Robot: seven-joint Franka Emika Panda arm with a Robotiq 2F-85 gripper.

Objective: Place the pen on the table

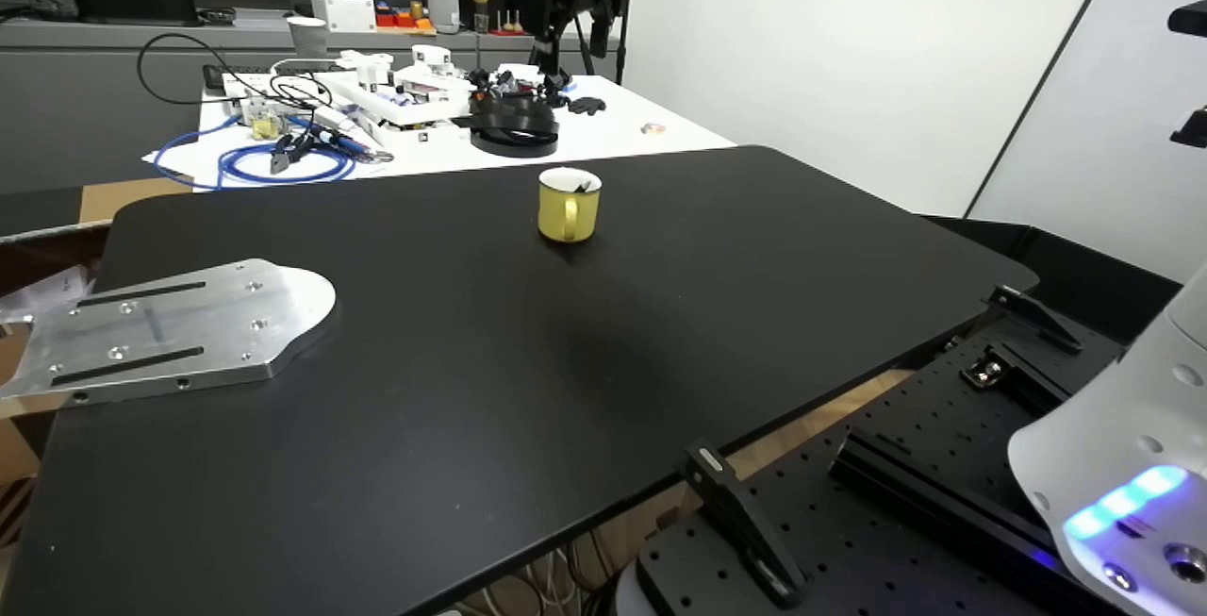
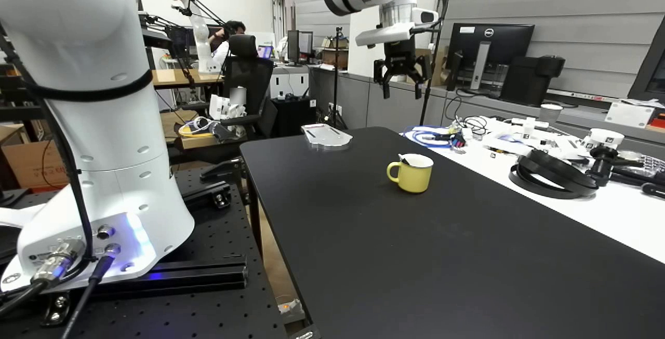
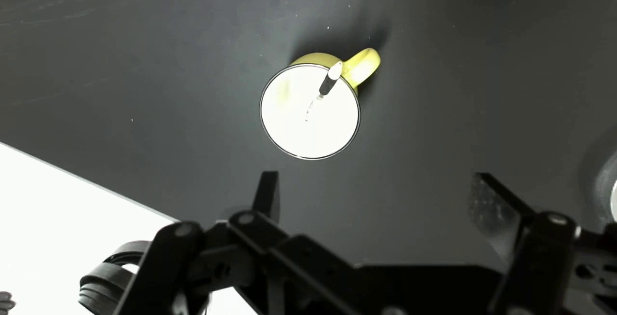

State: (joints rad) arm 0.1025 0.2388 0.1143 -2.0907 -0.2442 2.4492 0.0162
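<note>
The black table (image 1: 471,465) is the biggest thing, flat and dull, with round corners. Along one long side is the white table (image 1: 613,133), just beside its edge. By the long side across from that is a black board (image 2: 208,302) full of small holes, and a thin gap between the two shows brown floor (image 2: 276,261). The white robot arm (image 2: 119,136) stands on the board. At one short end of the black table lies a silver metal plate (image 1: 198,324) with two long slots, and part of it sticks out past the edge. A coil of black straps (image 1: 514,116) sits on the white table. The dark gripper (image 2: 402,91) hangs over the black table, higher than the yellow mug (image 1: 556,206) and well apart from it. Its fingers (image 3: 268,194) point down and are spread wide, with just air between them. The mug stands upright, nearer to the white table's side than to the robot's side, and wide black table top goes all around it, so there is lots of room to move. The slim pen (image 3: 329,83) is inside the mug, tilted, leaning on the rim near the handle. Its pale end pokes just past the rim, and its low part is hard to see.
</note>
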